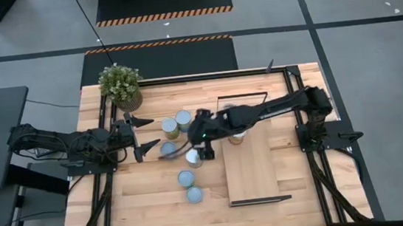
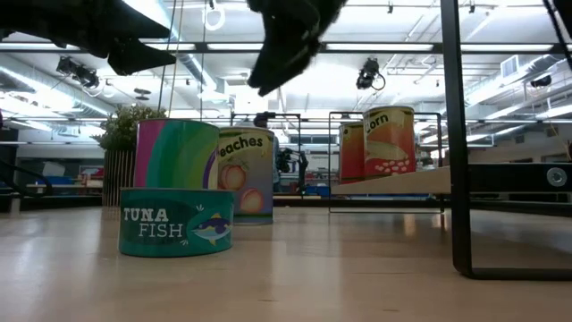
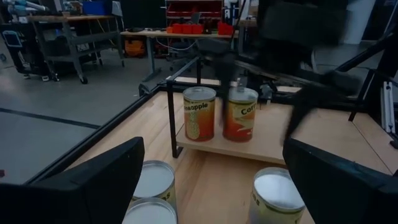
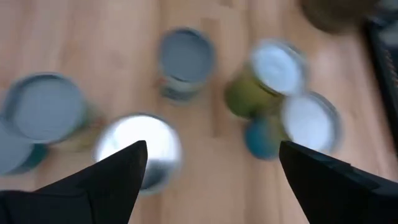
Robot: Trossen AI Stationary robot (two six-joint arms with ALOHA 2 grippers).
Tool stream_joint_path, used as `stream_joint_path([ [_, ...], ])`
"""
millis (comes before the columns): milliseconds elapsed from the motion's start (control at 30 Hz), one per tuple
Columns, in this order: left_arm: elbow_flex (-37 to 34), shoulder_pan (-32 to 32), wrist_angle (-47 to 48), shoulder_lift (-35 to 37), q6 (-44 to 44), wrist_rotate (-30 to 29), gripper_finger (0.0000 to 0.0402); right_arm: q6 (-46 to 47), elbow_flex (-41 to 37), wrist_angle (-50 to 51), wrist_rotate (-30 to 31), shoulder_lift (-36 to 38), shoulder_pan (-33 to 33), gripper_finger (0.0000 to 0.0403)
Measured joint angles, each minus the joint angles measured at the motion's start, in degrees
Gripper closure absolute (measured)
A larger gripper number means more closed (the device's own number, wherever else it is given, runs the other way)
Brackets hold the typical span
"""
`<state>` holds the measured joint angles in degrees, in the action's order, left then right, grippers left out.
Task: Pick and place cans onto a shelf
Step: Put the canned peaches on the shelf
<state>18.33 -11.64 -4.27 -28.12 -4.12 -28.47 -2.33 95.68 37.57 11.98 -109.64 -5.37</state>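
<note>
Two cans, one labelled pineapple [image 3: 199, 113] and one corn [image 3: 240, 114], stand upright on the light-wood shelf [image 1: 251, 169]. Several more cans stand on the table left of the shelf, among them a pair [image 1: 176, 123], one [image 1: 169, 149] by my left gripper, one [image 1: 193, 157] under my right gripper and two [image 1: 190, 186] nearer the front. My left gripper [image 1: 144, 135] is open and empty, level, pointing toward the shelf. My right gripper [image 1: 199, 149] is open and empty, pointing down above the cans [image 4: 140, 149].
A potted plant [image 1: 120, 85] stands at the table's far left. The shelf's black frame [image 2: 456, 134] rises at its ends. A flat tuna can [image 2: 176, 222] stands nearest the front, with taller cans [image 2: 246, 174] behind it. My right arm [image 1: 275, 107] reaches across over the shelf.
</note>
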Motion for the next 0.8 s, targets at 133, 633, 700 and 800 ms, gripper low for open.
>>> stream_joint_path([
  [133, 0.0, 0.0, 0.0, 0.0, 0.0, 0.0, 0.0012, -4.1, 4.3, 0.7, -1.0, -3.1, -1.2, 0.0027],
  [633, 0.0, 0.0, 0.3, 0.0, 0.2, 0.0, 0.0012, -6.8, 6.1, 3.2, -4.2, -7.7, -3.6, 0.0004],
  [700, 0.0, 0.0, 0.3, 0.0, 0.2, 0.0, 0.0012, -6.9, 6.1, 3.1, -4.1, -7.6, -3.7, 0.0003],
  [800, 0.0, 0.0, 0.2, 0.0, 0.2, 0.0, 0.0012, -6.6, 6.2, 2.3, -4.3, -8.5, -3.6, 0.0004],
])
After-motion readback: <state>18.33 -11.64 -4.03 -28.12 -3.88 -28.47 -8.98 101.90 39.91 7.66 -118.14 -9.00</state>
